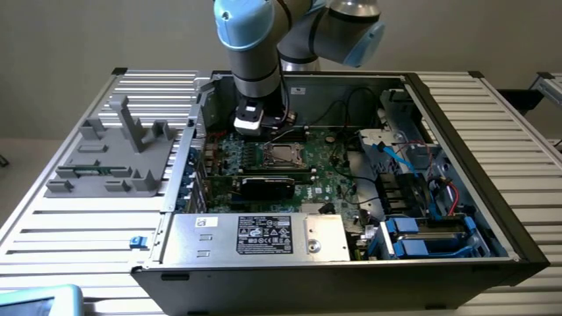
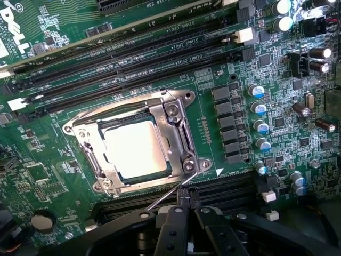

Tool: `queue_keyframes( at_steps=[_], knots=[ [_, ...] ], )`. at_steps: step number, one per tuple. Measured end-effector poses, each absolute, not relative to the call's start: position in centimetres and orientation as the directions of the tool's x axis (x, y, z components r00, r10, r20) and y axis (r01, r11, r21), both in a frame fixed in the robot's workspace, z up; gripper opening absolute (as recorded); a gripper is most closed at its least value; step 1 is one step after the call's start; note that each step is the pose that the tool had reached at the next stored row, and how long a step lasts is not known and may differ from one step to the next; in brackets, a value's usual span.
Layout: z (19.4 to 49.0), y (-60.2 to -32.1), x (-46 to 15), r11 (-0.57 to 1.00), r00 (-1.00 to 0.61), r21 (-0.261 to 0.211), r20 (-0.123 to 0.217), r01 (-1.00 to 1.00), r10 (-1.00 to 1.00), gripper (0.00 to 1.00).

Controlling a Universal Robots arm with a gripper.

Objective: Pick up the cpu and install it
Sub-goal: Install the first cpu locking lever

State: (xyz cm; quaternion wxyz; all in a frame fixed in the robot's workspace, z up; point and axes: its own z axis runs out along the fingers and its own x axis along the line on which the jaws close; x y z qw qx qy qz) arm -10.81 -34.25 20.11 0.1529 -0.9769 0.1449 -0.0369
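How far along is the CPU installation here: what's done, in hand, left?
Done: the cpu sits on the motherboard, with the metal frame over its edges. In hand: nothing; the shut gripper is right by the wire lever. Left: the lever seems to stick out, not yet latched.

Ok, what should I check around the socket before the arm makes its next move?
1. The cpu is set down flat on the motherboard: ok.
2. The metal frame is down over the cpu's edges: ok.
3. The lever wire is locked under its catch: not yet.
4. The fingers are shut and carry no cpu: ok.
5. The fingers touch the lever wire: cannot tell; their tips sit right beside it.
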Motion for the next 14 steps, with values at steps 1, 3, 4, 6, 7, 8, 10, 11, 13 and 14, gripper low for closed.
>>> queue_keyframes(
  at_steps=[1, 3, 4, 6, 7, 8, 10, 11, 13, 14],
  knots=[
    [20.11, -34.25, -10.81, -0.911, 0.955, -0.309, 0.028, -0.272, -0.295, 0.11],
    [20.1, -34.24, -10.8, -0.911, 0.955, -0.31, 0.028, -0.273, -0.296, 0.11],
    [20.1, -34.25, -10.79, -0.911, 0.955, -0.309, 0.028, -0.274, -0.296, 0.11],
    [20.09, -34.24, -10.77, -0.911, 0.954, -0.308, 0.028, -0.274, -0.297, 0.11],
    [20.09, -34.24, -10.76, -0.911, 0.954, -0.307, 0.029, -0.274, -0.297, 0.11],
    [20.09, -34.24, -10.76, -0.912, 0.954, -0.306, 0.029, -0.274, -0.297, 0.11],
    [20.1, -34.25, -10.77, -0.912, 0.954, -0.306, 0.029, -0.274, -0.297, 0.11],
    [20.1, -34.25, -10.77, -0.912, 0.954, -0.306, 0.029, -0.274, -0.297, 0.11],
    [20.1, -34.24, -10.78, -0.912, 0.954, -0.306, 0.029, -0.274, -0.297, 0.11],
    [20.1, -34.24, -10.78, -0.912, 0.954, -0.306, 0.03, -0.274, -0.297, 0.11]
  ],
)
